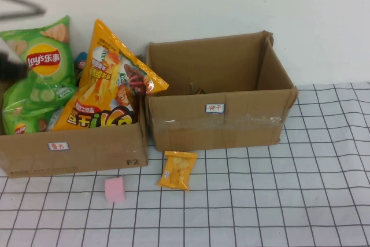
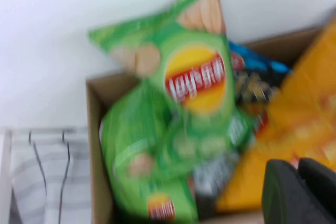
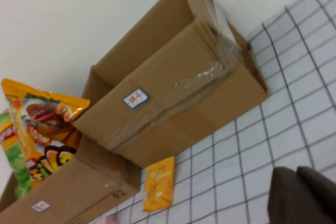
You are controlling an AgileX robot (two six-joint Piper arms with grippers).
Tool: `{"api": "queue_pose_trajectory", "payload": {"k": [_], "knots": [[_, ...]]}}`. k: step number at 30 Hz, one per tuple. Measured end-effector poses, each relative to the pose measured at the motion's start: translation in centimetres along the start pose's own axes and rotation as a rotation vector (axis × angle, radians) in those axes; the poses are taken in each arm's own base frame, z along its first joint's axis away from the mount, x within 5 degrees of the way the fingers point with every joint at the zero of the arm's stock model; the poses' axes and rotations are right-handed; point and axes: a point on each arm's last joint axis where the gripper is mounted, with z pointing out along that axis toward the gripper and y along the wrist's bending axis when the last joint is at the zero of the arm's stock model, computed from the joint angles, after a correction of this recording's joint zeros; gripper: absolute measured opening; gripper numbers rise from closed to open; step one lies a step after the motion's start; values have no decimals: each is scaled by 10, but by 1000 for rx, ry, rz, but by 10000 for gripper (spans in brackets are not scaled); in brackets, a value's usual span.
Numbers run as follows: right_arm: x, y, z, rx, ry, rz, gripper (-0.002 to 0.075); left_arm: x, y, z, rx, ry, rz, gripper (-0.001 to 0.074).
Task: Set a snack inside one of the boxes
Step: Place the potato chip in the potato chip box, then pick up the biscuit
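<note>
High view: small orange snack packet, flat on table.

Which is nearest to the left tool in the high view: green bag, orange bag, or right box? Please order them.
1. Green bag, beside the shut left tool.
2. Orange bag, right of it.
3. Right box, farthest right.
Right tool, shut, is above the table.

Green chip bags and a large orange bag fill one brown box, a small yellow snack packet and pink block lie on the white, black-gridded tabletop.
</note>
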Motion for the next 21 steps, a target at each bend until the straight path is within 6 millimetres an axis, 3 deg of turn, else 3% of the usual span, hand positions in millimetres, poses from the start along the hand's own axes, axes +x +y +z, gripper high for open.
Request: {"api": "queue_pose_trajectory", "payload": {"k": [7,11,16,21], "knots": [[-7,2,-1,-6,-65,-207,-1,77,-17,-89,12,-91,-96,1],[-10,8,-3,-21,-61,-315,-1,129,-28,-127,27,-184,-131,0],[-7,12,-4,-49,-16,-393,-1,184,-39,-158,56,-352,-164,0],[-11,24,-3,-101,42,-486,-1,214,-46,-171,86,-405,-167,0]]}}
